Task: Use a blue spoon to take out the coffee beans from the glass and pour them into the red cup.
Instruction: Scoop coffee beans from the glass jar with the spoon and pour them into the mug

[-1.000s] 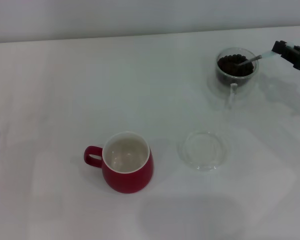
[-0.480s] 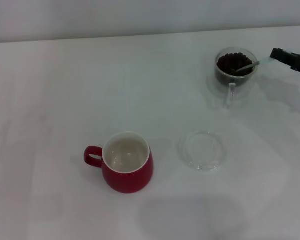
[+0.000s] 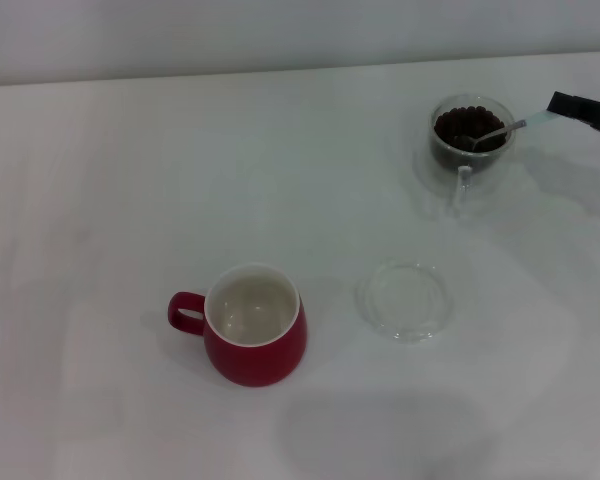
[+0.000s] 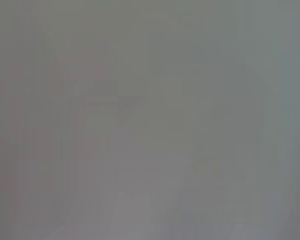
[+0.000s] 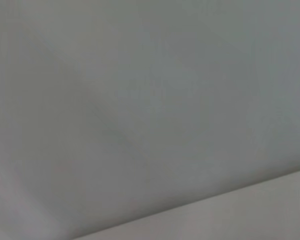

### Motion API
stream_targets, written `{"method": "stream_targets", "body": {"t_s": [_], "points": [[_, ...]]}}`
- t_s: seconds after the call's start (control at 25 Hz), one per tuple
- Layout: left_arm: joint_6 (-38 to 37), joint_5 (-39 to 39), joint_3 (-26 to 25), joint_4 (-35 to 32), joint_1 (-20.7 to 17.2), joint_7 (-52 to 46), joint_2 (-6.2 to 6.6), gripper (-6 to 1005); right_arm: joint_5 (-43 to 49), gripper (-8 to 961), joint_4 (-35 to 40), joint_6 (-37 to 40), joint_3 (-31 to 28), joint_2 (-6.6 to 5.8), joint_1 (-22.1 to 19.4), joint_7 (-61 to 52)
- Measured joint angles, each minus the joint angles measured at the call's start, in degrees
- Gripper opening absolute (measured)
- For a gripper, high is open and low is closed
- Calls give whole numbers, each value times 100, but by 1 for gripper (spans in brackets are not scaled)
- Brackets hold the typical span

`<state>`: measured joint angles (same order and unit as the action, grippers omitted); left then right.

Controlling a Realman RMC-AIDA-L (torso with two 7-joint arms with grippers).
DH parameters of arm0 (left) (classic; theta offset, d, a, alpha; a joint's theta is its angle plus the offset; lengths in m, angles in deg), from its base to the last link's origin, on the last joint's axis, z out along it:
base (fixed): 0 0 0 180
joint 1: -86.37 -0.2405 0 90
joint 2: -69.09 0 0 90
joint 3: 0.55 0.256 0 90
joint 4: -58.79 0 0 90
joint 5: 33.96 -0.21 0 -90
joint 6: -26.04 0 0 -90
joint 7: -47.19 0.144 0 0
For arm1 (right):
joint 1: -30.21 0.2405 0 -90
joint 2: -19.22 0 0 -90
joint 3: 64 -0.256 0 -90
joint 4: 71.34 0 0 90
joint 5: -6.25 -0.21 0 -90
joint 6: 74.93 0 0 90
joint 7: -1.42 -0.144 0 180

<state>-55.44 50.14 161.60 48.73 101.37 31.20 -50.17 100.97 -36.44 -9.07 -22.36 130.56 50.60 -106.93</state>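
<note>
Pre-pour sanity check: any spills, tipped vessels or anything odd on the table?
Nothing stands out. The glass and red cup stand upright, the coffee beans are all inside the glass, and the right pincer holds the blue spoon dipped in them.

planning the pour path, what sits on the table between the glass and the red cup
In the head view, only the flat clear glass dish lies near the line from the glass to the red cup; the rest is bare table.

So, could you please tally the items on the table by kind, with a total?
Red cup: 1
Glass holding coffee beans: 1
Flat clear glass dish: 1
Blue spoon, bowl in the glass, handle held by the right gripper: 1
Total: 4 items, counting the beans as part of the glass.
</note>
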Motion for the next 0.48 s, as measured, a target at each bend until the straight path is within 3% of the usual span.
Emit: {"method": "stream_targets", "body": {"t_s": [0.48], "points": [[-21, 19, 1, 57, 49, 0, 0, 785, 182, 153, -33, 50, 0, -130, 71, -574]]}}
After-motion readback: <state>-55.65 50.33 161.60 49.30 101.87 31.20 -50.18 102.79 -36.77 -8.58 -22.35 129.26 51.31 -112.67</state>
